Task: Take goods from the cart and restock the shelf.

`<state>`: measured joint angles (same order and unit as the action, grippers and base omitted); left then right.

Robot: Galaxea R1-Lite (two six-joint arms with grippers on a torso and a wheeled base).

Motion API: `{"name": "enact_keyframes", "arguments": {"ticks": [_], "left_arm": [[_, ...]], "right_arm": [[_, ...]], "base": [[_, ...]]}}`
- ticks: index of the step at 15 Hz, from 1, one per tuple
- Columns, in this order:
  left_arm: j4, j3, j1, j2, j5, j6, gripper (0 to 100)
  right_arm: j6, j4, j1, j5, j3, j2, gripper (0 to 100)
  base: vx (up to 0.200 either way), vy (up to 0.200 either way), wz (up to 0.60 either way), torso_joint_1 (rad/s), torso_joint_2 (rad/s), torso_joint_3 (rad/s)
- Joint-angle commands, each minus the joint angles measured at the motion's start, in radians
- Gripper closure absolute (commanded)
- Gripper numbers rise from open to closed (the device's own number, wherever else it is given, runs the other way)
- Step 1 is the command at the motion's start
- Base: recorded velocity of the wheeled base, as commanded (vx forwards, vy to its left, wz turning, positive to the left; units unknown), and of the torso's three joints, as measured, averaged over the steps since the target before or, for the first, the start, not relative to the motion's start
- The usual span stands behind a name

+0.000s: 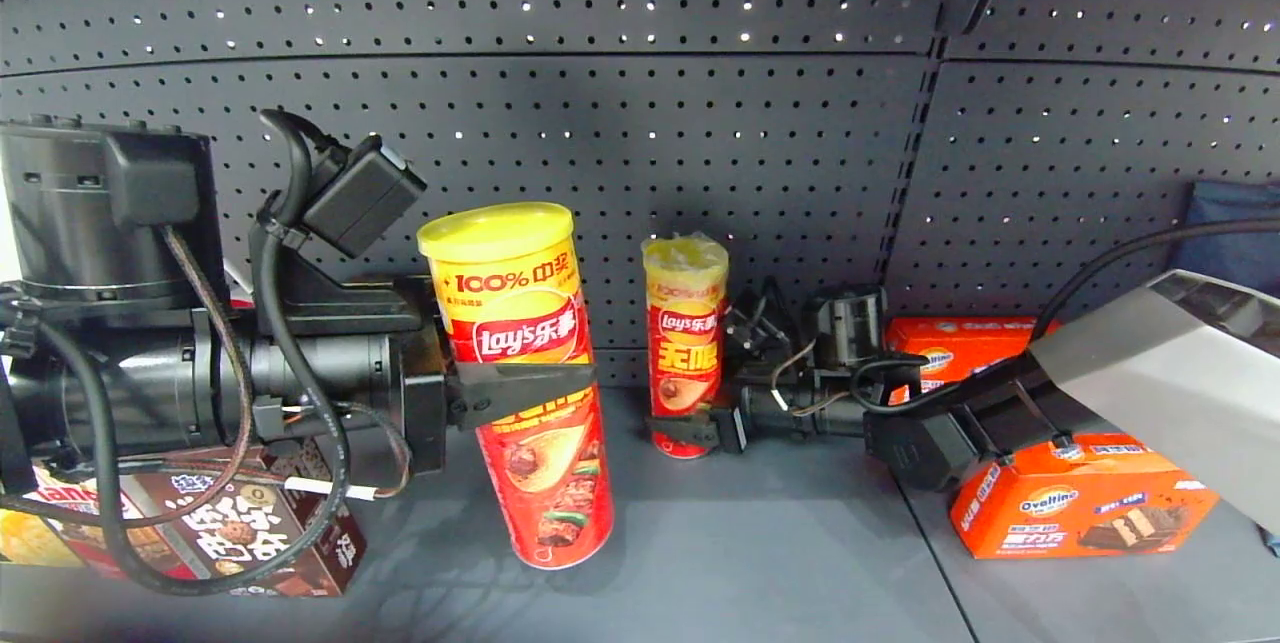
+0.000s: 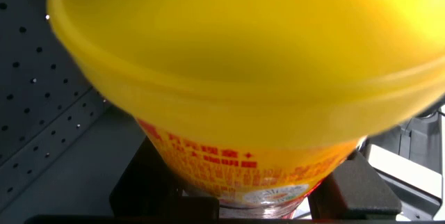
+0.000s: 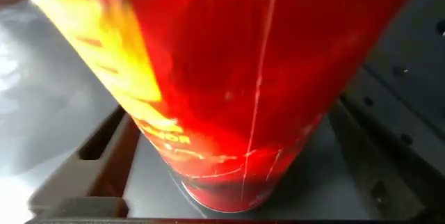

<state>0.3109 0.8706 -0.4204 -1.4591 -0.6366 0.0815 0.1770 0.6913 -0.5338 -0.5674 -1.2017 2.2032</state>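
Head view: left end effector (image 1: 520, 388) grips big can (image 1: 515, 318), right end effector (image 1: 690, 428) is closing on small can (image 1: 685, 323); both look placed on shelf (image 1: 780, 543), next release.

Yellow-lidded chip can (image 2: 250, 78) apparently clamped between jaws; pegboard (image 2: 35, 78) behind.

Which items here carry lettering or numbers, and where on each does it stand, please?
Large can: a number with percent sign and characters on the yellow band, a logo below.
Small can: logo and large yellow characters mid-body; top line blurred.
Front orange box: oval logos on front and top; small lines unreadable.
Rear orange box: oval logo, partly hidden.
Brown box: white characters on the front.
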Motion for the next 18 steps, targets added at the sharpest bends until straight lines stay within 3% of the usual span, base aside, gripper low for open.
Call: {"name": "enact_keyframes", "arguments": {"ticks": [1, 5, 10, 14, 16, 18], "left_arm": [[0.001, 0.001, 0.000, 0.000, 0.000, 0.000, 100], [0.001, 0.001, 0.008, 0.000, -0.002, 0.000, 100], [0.001, 0.001, 0.009, 0.000, -0.002, 0.000, 100], [0.001, 0.001, 0.009, 0.013, -0.002, -0.002, 100], [0.001, -0.001, 0.009, 0.019, 0.000, -0.002, 100], [-0.003, -0.009, 0.006, 0.033, 0.005, -0.002, 100]], "right_arm": [[-0.001, 0.042, -0.003, 0.008, 0.005, 0.021, 100], [-0.002, 0.045, -0.005, 0.008, 0.016, -0.011, 100], [-0.007, 0.042, -0.051, 0.012, 0.136, -0.183, 100], [-0.025, 0.048, -0.126, 0.139, 0.294, -0.335, 100], [-0.047, 0.074, -0.147, 0.143, 0.372, -0.387, 100], [-0.050, 0.195, -0.163, 0.146, 0.530, -0.436, 100]], "base": [[0.000, 0.000, 0.00, 0.000, 0.00, 0.000], [0.000, 0.000, 0.00, 0.000, 0.00, 0.000], [0.000, 0.000, 0.00, 0.000, 0.00, 0.000], [0.000, 0.000, 0.00, 0.000, 0.00, 0.000], [0.000, 0.000, 0.00, 0.000, 0.00, 0.000], [0.000, 0.000, 0.00, 0.000, 0.00, 0.000]]}}
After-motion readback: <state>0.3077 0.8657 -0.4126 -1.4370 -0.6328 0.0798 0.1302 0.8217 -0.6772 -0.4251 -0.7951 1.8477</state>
